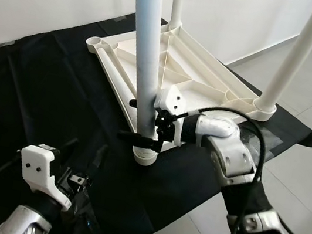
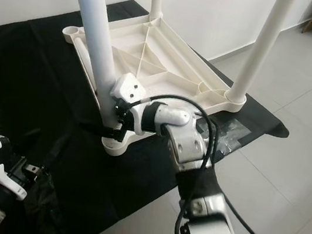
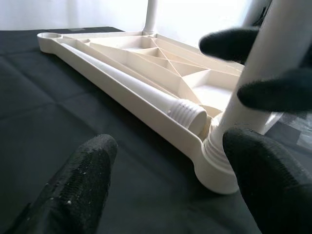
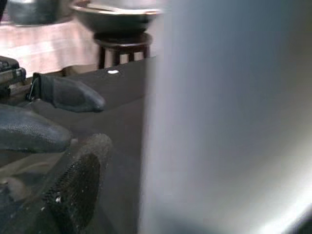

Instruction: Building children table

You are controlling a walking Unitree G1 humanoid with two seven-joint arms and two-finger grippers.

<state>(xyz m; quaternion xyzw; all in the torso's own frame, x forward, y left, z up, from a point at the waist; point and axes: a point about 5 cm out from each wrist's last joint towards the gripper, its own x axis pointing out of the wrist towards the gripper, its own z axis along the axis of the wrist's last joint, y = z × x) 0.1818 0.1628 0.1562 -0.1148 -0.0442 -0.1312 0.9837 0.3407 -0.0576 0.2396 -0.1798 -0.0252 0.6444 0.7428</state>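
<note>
Tabletop (image 1: pixel 210 72) lies upside down on black cloth (image 1: pixel 48 88), sockets up, so legs go in from above. I have right gripper (image 1: pixel 141 134) open around near leg (image 1: pixel 146 50) just above its corner socket (image 1: pixel 145 154), likely to seat it. Left gripper (image 1: pixel 83 162) wide, holding nothing, low over cloth, near that corner. Loose leg (image 3: pixel 131 85) lies in tabletop frame.

The right gripper (image 1: pixel 141 136) is open around the near leg (image 1: pixel 145 62) just above its socket (image 1: pixel 147 156), so that leg blocks everything straight ahead of it. Beyond stand two more legs (image 1: pixel 296 56), with the ribbed tabletop (image 1: pixel 197 79) between. The left gripper (image 1: pixel 83 165), fingers apart, has bare black cloth (image 1: pixel 42 87) ahead, the socket farther on.
</note>
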